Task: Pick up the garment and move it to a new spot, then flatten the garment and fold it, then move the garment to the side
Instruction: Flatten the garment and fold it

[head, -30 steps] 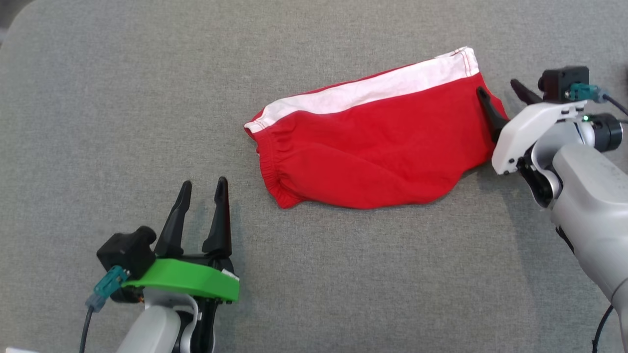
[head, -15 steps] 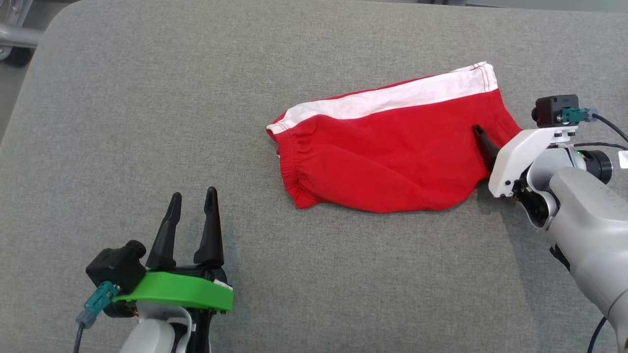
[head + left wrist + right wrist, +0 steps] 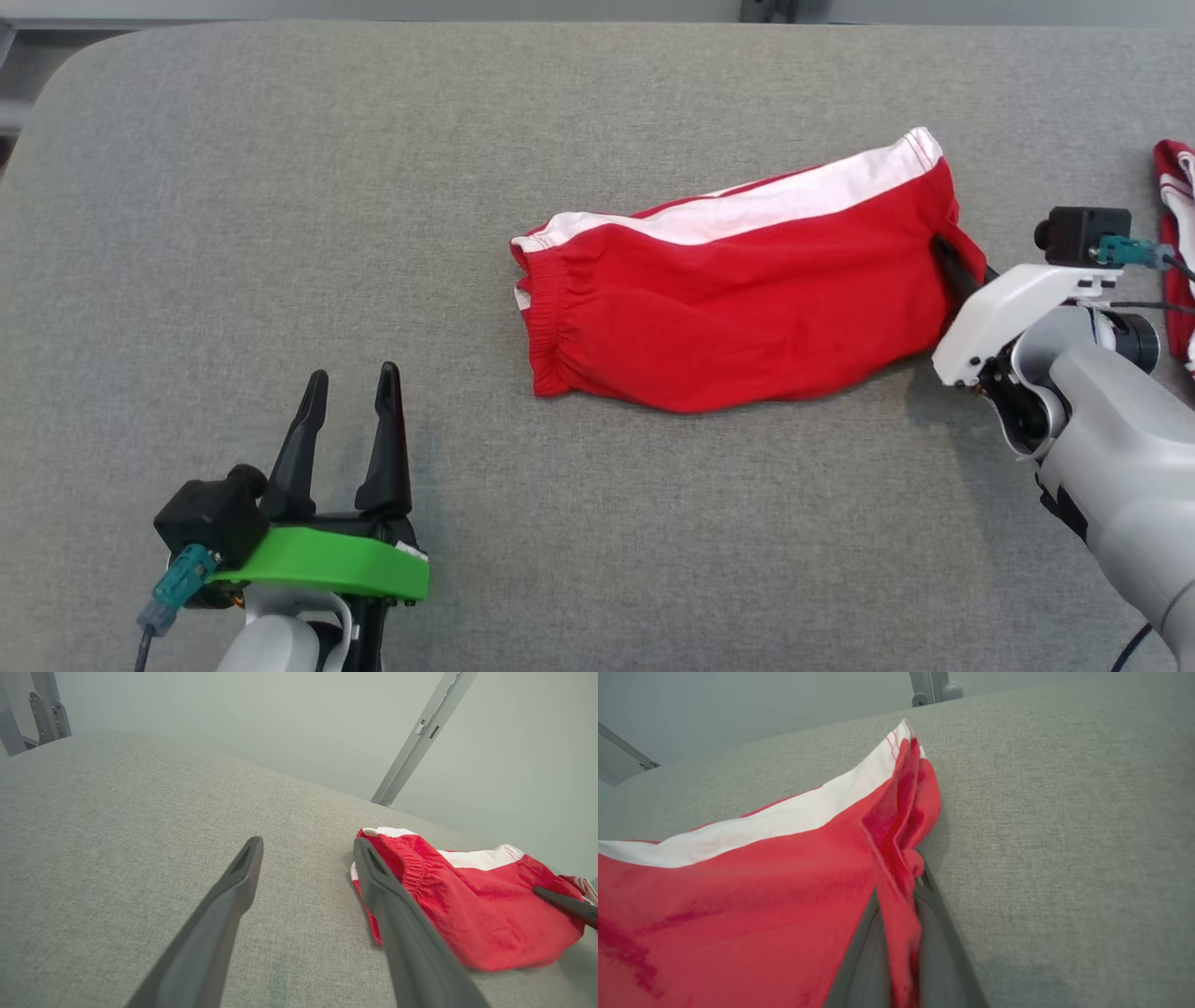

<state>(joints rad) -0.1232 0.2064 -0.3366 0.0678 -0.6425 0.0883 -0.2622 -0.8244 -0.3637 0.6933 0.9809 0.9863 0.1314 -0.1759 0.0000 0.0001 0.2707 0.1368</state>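
Head view: red, white-banded garment (image 3: pixel 728 317)

The garment (image 3: pixel 738 299) partly hides the fingers of the right end effector (image 3: pixel 945 257)

1. A grey woven fabric surface (image 3: pixel 280 233) with a rounded far-left corner is seen across the head view.
2. A second red cloth with white stripes (image 3: pixel 1172 187) is seen lying on that surface at the right edge of the head view, cut off by the frame.
3. A slanted grey metal strut (image 3: pixel 423 735) is seen behind the surface in the left wrist view, against a pale wall (image 3: pixel 233 714).
4. Perforated metal brackets (image 3: pixel 44 711) are seen at that view's upper left corner.
5. A grey metal post (image 3: pixel 930 686) is seen beyond the surface's far edge in the right wrist view.
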